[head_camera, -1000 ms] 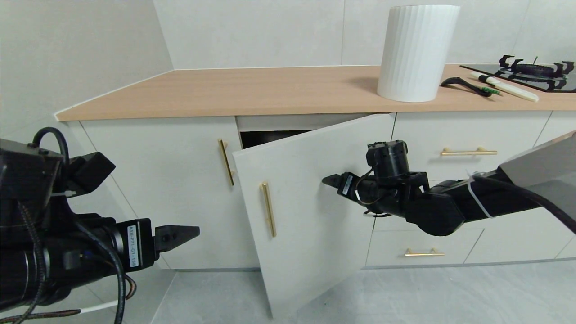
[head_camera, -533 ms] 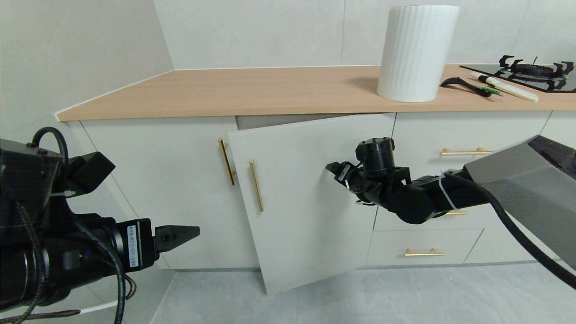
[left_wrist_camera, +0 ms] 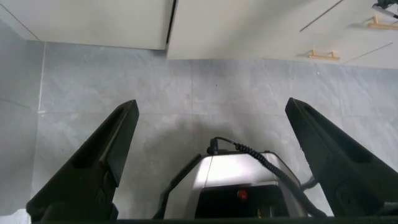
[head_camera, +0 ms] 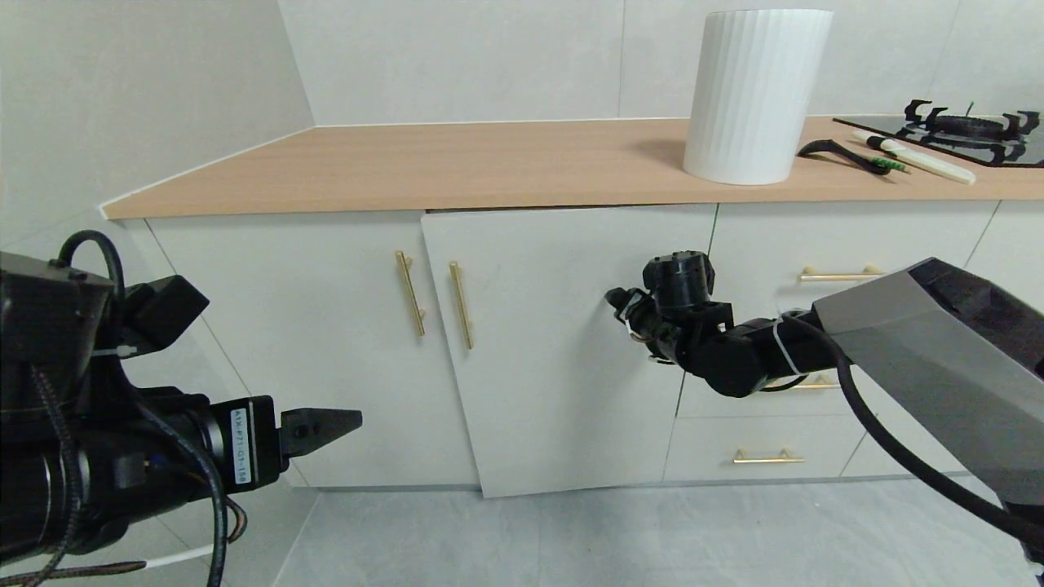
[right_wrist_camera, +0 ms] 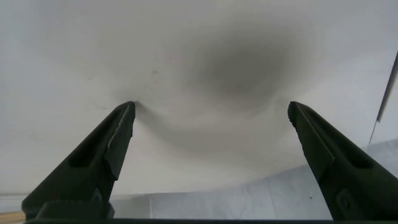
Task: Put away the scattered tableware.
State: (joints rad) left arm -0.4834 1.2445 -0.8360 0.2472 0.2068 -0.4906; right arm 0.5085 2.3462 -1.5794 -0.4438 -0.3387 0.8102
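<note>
Right gripper point(head_camera: 620, 303), fingers apart, tips against cabinet door point(head_camera: 555, 367); door looks nearly flush. Press straight, gently, until seated; nearer handle point(head_camera: 461, 303) likely gives better leverage. Left gripper point(head_camera: 341, 424), fingers apart, hangs low left. Utensils point(head_camera: 885, 156) lie on counter point(head_camera: 408, 167) far right, beside stove point(head_camera: 971, 129).

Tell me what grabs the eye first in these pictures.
The right gripper, wide open, sits against the face of the pale cabinet door. A tall white ribbed container stands on the wooden counter above, toward the right. Scattered utensils lie beside it near the hob.
</note>
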